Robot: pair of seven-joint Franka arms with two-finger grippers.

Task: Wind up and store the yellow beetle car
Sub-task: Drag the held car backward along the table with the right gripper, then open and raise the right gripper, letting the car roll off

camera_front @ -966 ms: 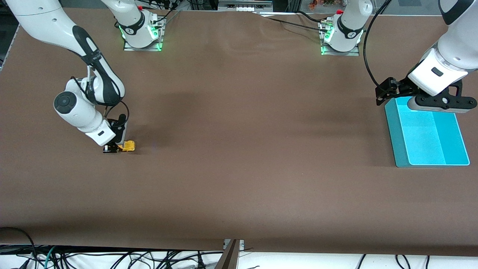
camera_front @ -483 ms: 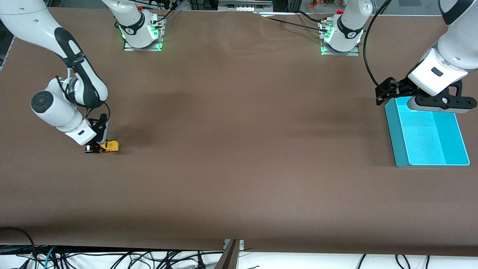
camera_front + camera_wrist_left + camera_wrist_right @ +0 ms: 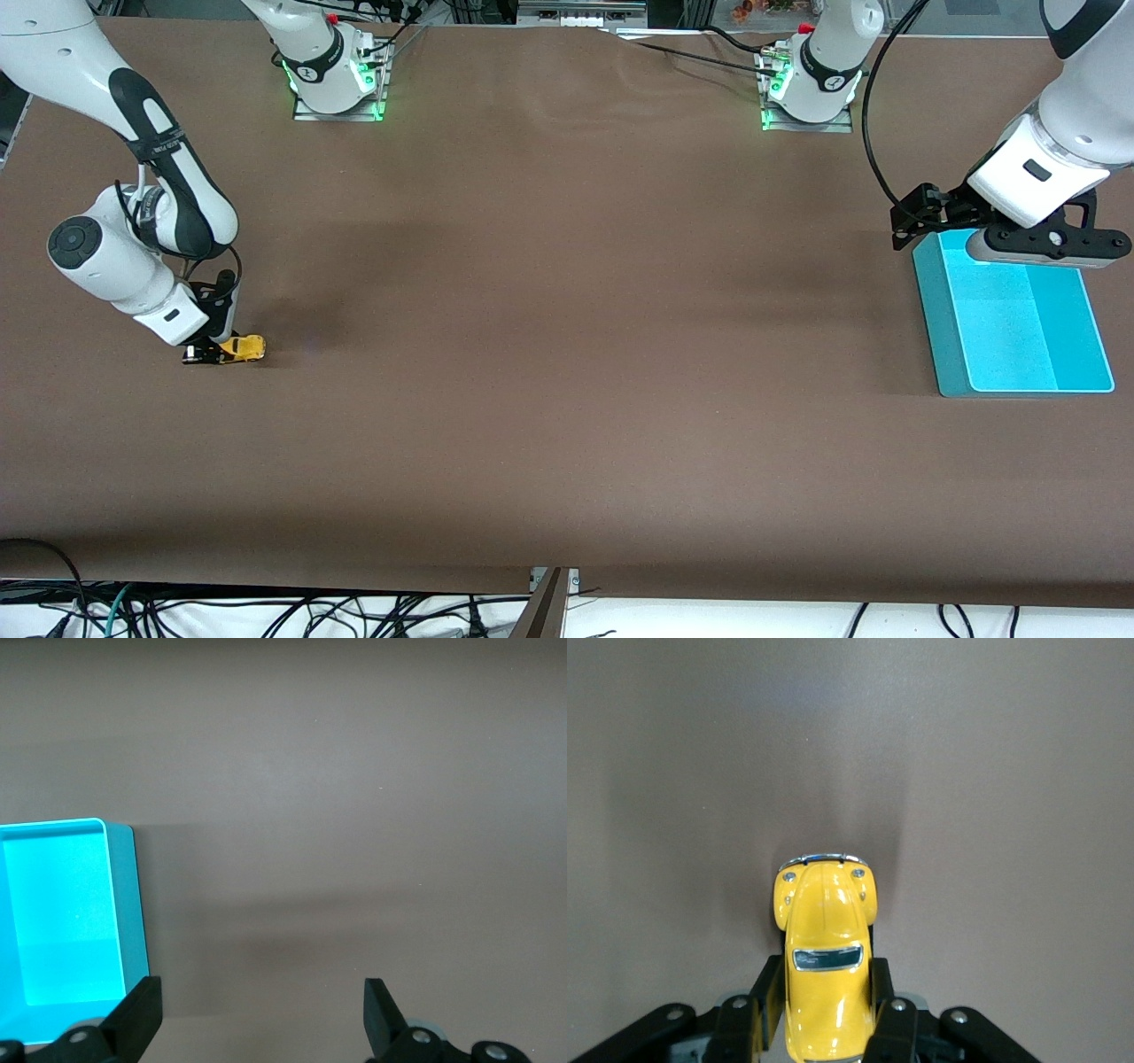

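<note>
The yellow beetle car sits low on the brown table near the right arm's end, its nose pointing toward the left arm's end. My right gripper is shut on the car's body; in the right wrist view the black fingers press both flanks of the yellow beetle car, hood and windscreen showing ahead of them. My left gripper waits open over the rim of the turquoise bin, nothing between its fingers.
The turquoise bin is a shallow open box at the left arm's end. Both arm bases stand along the table's back edge. Cables hang below the table's front edge.
My right gripper has drawn the car along the table toward the right arm's end, away from the bin. The left arm has not moved.
</note>
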